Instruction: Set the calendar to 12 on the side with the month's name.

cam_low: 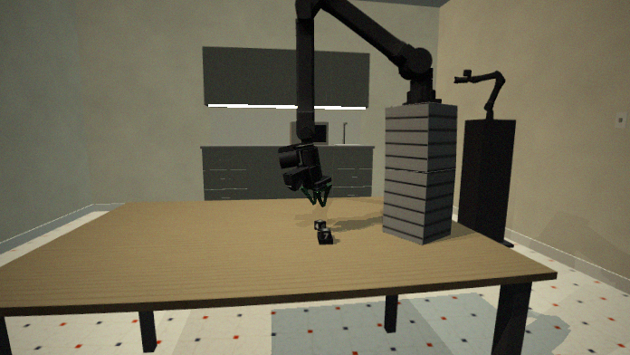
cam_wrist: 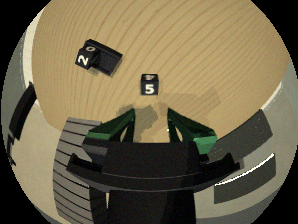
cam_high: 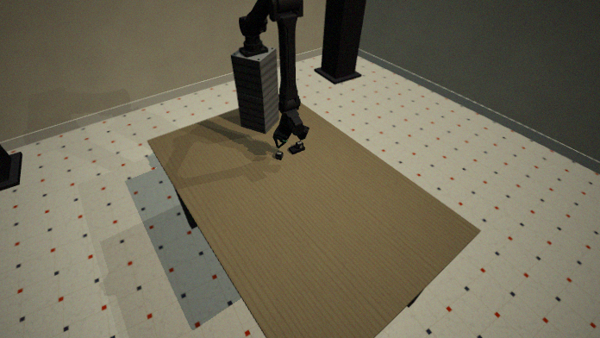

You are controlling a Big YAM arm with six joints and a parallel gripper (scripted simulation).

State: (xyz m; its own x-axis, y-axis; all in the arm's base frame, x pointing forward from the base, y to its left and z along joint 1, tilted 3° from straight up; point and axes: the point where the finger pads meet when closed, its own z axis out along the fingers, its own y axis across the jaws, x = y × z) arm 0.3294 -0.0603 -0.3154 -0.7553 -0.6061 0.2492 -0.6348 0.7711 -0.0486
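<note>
A small dark tray (cam_high: 298, 149) (cam_low: 326, 242) (cam_wrist: 112, 60) lies on the wooden table (cam_high: 323, 237) (cam_low: 181, 254) (cam_wrist: 200, 36) near the arm's base. One black cube (cam_low: 324, 234) (cam_wrist: 87, 55) stands in the tray's end; it shows a 2 in the wrist view and a 7 in the exterior view. A second black cube (cam_high: 279, 155) (cam_low: 319, 224) (cam_wrist: 149, 84) stands loose on the table beside the tray, showing a 5 in the wrist view. My gripper (cam_high: 290, 140) (cam_low: 318, 203) (cam_wrist: 152, 117) hangs a little above the loose cube, with its fingers apart and nothing between them.
The grey stacked pedestal (cam_high: 256, 92) (cam_low: 418, 172) that carries the arm stands on the table just behind the tray. A dark column (cam_high: 342, 39) (cam_low: 486, 177) stands on the floor beyond the table.
</note>
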